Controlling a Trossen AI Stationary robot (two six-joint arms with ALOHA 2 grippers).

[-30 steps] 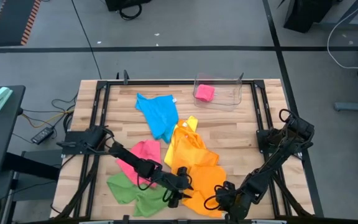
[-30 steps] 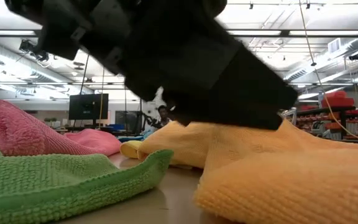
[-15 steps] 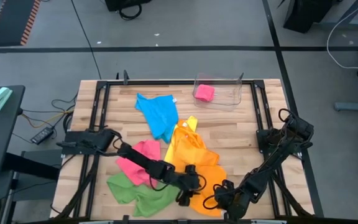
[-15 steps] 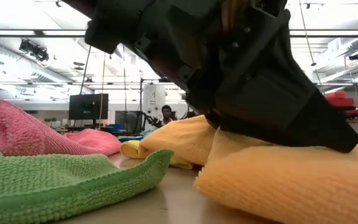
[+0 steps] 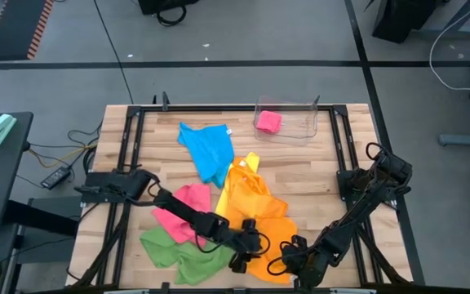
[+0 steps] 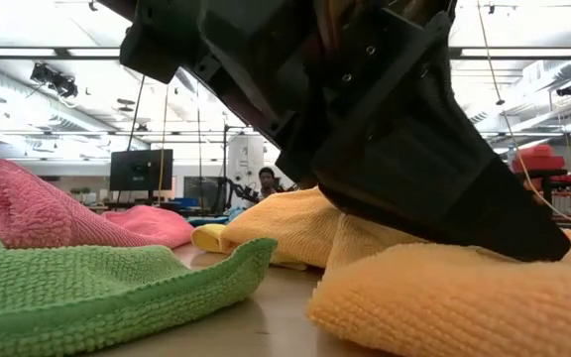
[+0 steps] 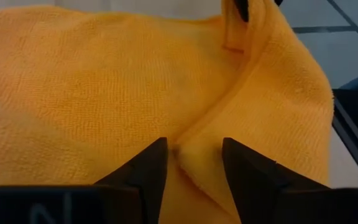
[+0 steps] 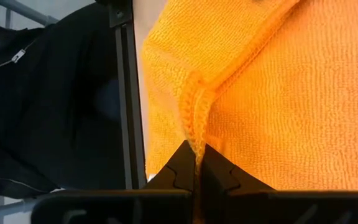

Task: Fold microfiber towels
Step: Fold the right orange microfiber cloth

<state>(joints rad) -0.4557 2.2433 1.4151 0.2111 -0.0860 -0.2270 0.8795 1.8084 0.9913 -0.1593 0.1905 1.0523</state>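
Orange towel (image 5: pixel 261 224) lay at the near edge of the desk (image 5: pixel 312 167), and both arms worked on it. We noted the right gripper (image 8: pixel 197 163) at the towel's near corner with its jaws closed on a rolled hem of the orange cloth. We noted the left gripper (image 7: pixel 193 163) just beside it, pressed down onto the same towel with its jaws part open, a raised fold of orange cloth standing between the two fingers (image 7: pixel 148 167); we could not tell whether they pinched it. In the low view the dark body of a gripper hung over the orange heap.

Left of the orange towel we recorded a green towel (image 5: pixel 174 251) crumpled at the near edge, and a pink towel (image 5: pixel 184 208) just behind it, under the left arm. A yellow towel (image 5: pixel 246 167) touched the orange one on its far side. Farther back lay a blue towel (image 5: pixel 208 149), spread unevenly. At the far edge stood a clear plastic bin (image 5: pixel 296 131) with a folded pink cloth (image 5: pixel 268 122) inside.
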